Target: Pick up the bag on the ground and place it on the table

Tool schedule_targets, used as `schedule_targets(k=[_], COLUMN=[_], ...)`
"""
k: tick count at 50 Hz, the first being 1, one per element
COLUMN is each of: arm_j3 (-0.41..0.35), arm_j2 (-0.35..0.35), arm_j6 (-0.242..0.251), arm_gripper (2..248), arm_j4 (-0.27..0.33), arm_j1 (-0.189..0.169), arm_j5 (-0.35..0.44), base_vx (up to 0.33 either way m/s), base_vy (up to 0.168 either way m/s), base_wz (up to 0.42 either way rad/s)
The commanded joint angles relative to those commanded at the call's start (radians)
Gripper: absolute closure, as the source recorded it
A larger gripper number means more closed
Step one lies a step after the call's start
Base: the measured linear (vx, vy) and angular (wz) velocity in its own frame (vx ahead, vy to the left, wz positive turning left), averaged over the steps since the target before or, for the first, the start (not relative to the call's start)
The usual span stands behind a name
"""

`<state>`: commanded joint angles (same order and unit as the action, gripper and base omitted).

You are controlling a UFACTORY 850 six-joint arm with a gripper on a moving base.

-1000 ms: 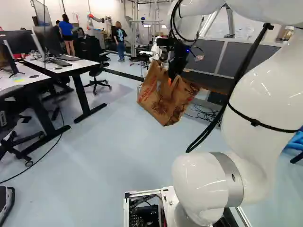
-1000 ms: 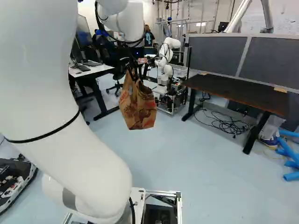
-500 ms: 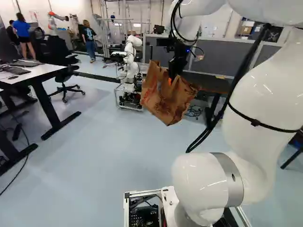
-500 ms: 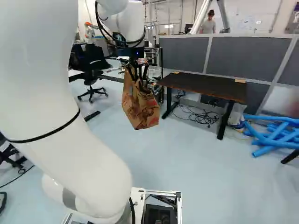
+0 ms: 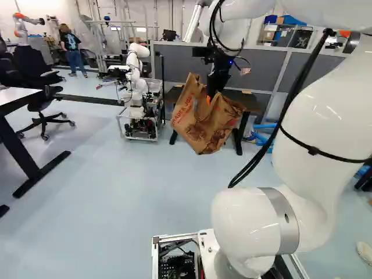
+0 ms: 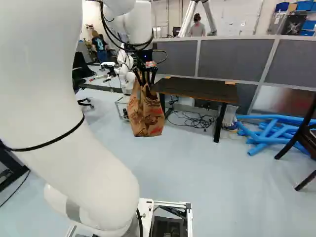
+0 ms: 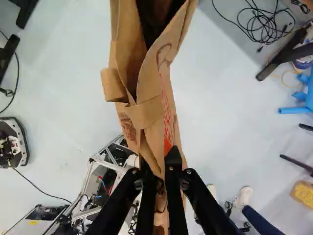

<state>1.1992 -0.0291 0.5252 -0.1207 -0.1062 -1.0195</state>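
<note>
A brown paper bag with red print (image 5: 200, 122) hangs in the air from my gripper (image 5: 213, 96), above the floor. In the wrist view my gripper (image 7: 159, 169) is shut on the bag's upper edge and handle, and the bag (image 7: 151, 107) stretches out ahead of the fingers with its mouth partly open. In the right base view the dark brown table (image 6: 197, 90) stands beyond the bag and to its right; in the left base view the bag hides part of that table.
Another robot (image 5: 136, 87) on a wheeled frame stands left of the table. Blue tubes (image 6: 271, 131) lie on the floor right of it, near a dark chair (image 6: 308, 136). Cables (image 6: 192, 120) lie under the table. Grey partitions (image 6: 229, 60) rise behind. A white desk (image 5: 17, 97) stands at the left.
The base has turned to the right, so the scene has shifted left and the table stands more nearly ahead. My arm keeps its pose, and the bag still hangs from my gripper.
</note>
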Motion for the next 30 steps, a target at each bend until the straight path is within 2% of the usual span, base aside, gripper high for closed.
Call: schedule_targets(k=[20, 30], arm_j3=[0.0, 0.0], arm_j2=[0.0, 0.0], arm_j6=[0.0, 0.0], arm_gripper=[223, 223], arm_j4=[0.0, 0.0], arm_j1=[0.0, 0.0], arm_j5=[0.0, 0.0], base_vx=[0.129, 0.162], base_vy=[-0.002, -0.076], base_wz=[-0.003, 0.01])
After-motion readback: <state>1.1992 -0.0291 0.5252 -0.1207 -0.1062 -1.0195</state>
